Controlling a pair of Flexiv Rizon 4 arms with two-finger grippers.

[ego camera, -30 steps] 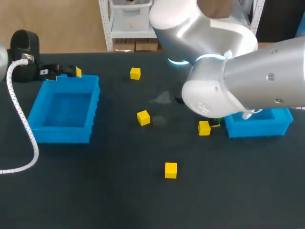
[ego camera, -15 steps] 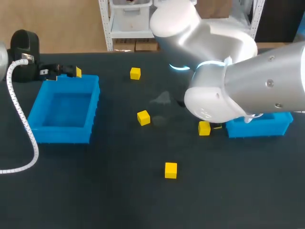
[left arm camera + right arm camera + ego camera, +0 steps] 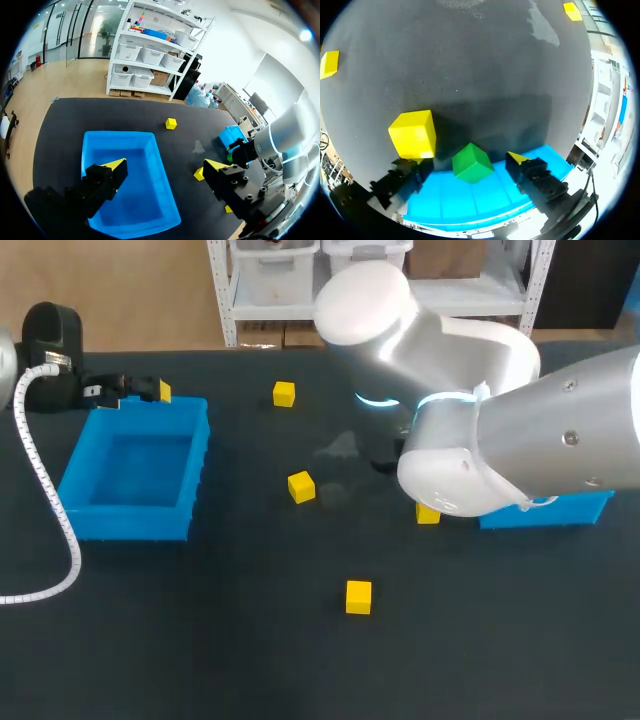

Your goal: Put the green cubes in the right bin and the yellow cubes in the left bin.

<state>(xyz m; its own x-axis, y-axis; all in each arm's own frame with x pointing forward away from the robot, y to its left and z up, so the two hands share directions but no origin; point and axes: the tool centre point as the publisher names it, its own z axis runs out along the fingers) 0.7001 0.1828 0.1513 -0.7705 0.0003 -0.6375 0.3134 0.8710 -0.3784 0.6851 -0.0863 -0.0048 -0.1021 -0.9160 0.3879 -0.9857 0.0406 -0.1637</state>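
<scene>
Right gripper (image 3: 466, 159) stands wide, jaws clear of the green cube (image 3: 473, 163) tilted between them, on the table beside the bin (image 3: 470, 200). Risk: cube strikes the rim and lands outside, beside the yellow cube (image 3: 412, 134).

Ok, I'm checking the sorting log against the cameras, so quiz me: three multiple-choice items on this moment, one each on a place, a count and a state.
1. Where is the green cube? A) between the right hand's fingers B) on the floor C) on a shelf
2. How many yellow cubes lie on the table, head view? A) two B) four C) six
3. How is the left hand? A) open, empty B) shut on a cube C) out of view

1 A: the right wrist view shows it between the fingers, with gaps on either side.
2 B: three in the open, one half hidden by the right arm.
3 A: its fingers stand apart over the left bin, holding nothing.
</scene>
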